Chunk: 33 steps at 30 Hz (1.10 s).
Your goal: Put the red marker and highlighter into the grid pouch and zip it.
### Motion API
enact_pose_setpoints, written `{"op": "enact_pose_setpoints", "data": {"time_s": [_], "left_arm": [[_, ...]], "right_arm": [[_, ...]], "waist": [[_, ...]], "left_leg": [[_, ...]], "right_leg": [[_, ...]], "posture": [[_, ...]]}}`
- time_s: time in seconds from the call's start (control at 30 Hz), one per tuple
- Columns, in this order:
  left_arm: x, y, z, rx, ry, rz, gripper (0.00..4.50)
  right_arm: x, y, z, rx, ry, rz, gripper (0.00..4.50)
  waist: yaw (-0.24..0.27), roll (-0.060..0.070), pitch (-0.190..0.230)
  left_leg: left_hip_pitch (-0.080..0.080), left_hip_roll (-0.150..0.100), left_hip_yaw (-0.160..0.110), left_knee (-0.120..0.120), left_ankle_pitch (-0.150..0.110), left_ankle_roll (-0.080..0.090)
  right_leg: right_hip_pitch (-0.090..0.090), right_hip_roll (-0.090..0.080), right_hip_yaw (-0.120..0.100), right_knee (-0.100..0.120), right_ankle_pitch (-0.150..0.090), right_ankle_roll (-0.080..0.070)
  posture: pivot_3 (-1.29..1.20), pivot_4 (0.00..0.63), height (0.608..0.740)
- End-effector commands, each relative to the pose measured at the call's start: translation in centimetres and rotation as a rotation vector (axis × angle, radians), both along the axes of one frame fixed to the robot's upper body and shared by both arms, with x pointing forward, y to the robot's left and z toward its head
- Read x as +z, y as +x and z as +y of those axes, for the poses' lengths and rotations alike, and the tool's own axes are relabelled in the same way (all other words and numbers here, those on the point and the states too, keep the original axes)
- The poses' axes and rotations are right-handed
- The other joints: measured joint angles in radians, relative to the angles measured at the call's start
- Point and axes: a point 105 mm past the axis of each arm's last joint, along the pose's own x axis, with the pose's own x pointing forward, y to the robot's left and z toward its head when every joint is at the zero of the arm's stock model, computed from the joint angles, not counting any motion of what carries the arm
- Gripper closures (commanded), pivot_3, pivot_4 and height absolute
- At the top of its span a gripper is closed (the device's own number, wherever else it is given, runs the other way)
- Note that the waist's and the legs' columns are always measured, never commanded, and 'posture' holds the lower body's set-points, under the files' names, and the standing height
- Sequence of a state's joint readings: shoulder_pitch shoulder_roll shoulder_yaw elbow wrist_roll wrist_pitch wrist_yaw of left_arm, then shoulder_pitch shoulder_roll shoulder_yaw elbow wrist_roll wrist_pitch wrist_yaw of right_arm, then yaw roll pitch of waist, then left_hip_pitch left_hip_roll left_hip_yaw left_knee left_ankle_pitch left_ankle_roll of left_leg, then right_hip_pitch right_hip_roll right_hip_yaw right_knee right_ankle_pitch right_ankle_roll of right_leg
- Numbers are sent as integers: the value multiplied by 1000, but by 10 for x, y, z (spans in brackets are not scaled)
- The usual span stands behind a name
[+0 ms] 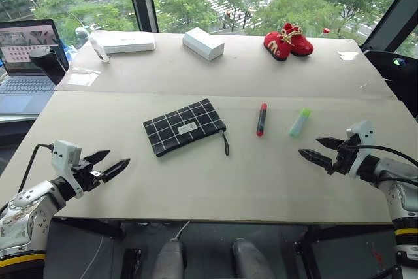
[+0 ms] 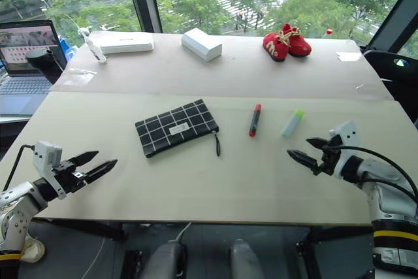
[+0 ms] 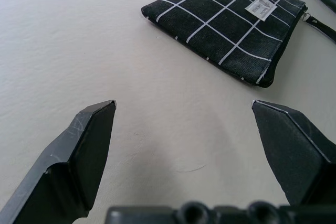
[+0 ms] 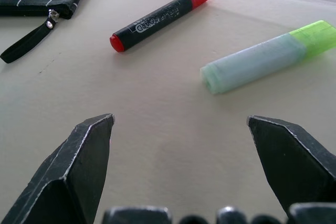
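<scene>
Beige table [image 1: 196,187] by window. Left gripper [image 1: 110,164] at near-left edge, fingers spread wide, empty. Pouch [image 1: 184,127] flat at centre-left, pull cord [image 1: 225,143] at its right end; whether zip is shut, cannot tell; contents not visible. Marker [image 1: 261,119] right of pouch, highlighter [image 1: 300,122] just right of marker, both loose on table, apart. Right gripper [image 1: 321,150] near highlighter, fingers wide, empty. You likely need pouch unzipped first: pin fabric with left, draw cord with right, then load pens singly.
</scene>
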State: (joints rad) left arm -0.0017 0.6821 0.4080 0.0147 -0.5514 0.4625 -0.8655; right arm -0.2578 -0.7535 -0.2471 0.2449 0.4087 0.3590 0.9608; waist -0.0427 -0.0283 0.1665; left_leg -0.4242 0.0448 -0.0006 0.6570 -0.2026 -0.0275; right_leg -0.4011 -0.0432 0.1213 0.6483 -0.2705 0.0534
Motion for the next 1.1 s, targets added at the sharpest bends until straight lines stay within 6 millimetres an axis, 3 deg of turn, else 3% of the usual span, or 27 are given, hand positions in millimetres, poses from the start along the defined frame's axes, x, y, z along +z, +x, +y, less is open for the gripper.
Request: {"op": "enact_pose_setpoints", "data": {"time_s": [0.03, 0.2, 0.3, 0.47, 0.67, 0.9, 1.1], "left_arm": [[9, 1, 2, -18, 4, -43, 10], [5, -2, 0, -125, 24, -59, 10], [-6, -5, 1, -210, 212, -81, 0], [-10, -1, 3, -309, 442, -138, 0], [-9, 12, -1, -386, 582, -208, 0], [-8, 33, -15, -434, 618, -273, 0], [-9, 38, -23, -423, 554, -283, 0]], "right_arm": [[16, 1, -2, 2, -10, -55, 0], [14, 4, -1, -19, 4, -44, 0], [21, 6, 2, -18, 55, -56, 705], [30, 4, 19, 58, 93, -59, 2388], [44, 6, 71, 238, 125, -89, 4483], [50, 43, 152, 343, -7, -201, 4483], [50, 81, 176, 285, -140, -280, 4483]], "waist": [[0, 0, 0], [0, 0, 0], [0, 0, 0], [2, 0, 0], [0, 0, 0], [-2, 1, 0], [9, 1, 0]], "left_leg": [[0, 0, 0, 0, 0, 0], [0, 0, 0, 0, 0, 0], [0, 0, 0, 0, 0, 0], [0, 0, 1, 0, 0, 0], [0, 0, 0, 0, 0, 0], [0, 0, 0, 0, 0, 0], [-1, 0, 1, 2, 0, 0]], "right_leg": [[0, 0, 0, 0, 0, 0], [0, 0, 0, 0, 0, 0], [0, 0, 0, 0, 0, 0], [0, 0, 0, 0, 0, 0], [0, 0, 0, 1, 0, 0], [-2, 0, 0, 3, 0, -1], [-4, -1, -2, 8, 0, 0]], "posture": [[0, 150, 729], [0, 150, 729], [0, 150, 729], [0, 150, 729], [0, 150, 729], [0, 150, 729], [0, 150, 729]]}}
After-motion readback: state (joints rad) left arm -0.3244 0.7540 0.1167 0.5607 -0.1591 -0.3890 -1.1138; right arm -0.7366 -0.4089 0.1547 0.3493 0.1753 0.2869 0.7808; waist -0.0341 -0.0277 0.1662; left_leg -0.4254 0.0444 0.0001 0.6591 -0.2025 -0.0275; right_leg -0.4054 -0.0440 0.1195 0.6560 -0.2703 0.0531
